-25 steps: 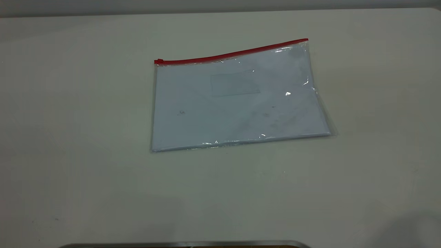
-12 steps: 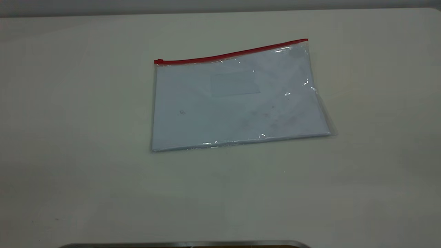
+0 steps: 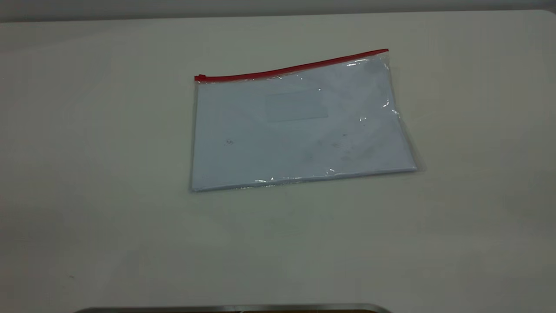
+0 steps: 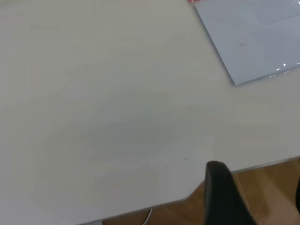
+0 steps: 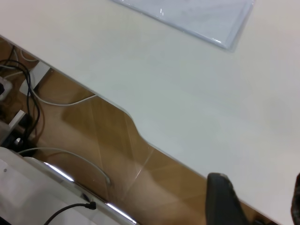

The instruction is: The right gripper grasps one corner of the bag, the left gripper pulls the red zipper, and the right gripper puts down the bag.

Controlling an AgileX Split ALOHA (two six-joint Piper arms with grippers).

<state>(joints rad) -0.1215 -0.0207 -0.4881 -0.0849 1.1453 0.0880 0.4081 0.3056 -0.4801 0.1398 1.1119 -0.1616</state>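
The bag [image 3: 299,130] lies flat on the white table [image 3: 108,174], clear plastic over white sheets with a faint label patch. The red zipper [image 3: 291,67] runs along its far long edge, with the slider tab [image 3: 200,78] at the left end. The corner [image 3: 385,52] at the right end lies free. Neither gripper shows in the exterior view. In the left wrist view my left gripper [image 4: 258,176] is open and empty over the table's near edge, far from the bag [image 4: 253,37]. In the right wrist view my right gripper [image 5: 258,180] is open and empty, also far from the bag [image 5: 197,14].
A metal strip [image 3: 234,308] lies along the table's near edge. Wooden floor [image 5: 93,122], cables [image 5: 28,93] and white equipment [image 5: 28,197] lie below the table edge in the right wrist view.
The bag has not moved. A faint shadow at the table's near right corner has faded away.
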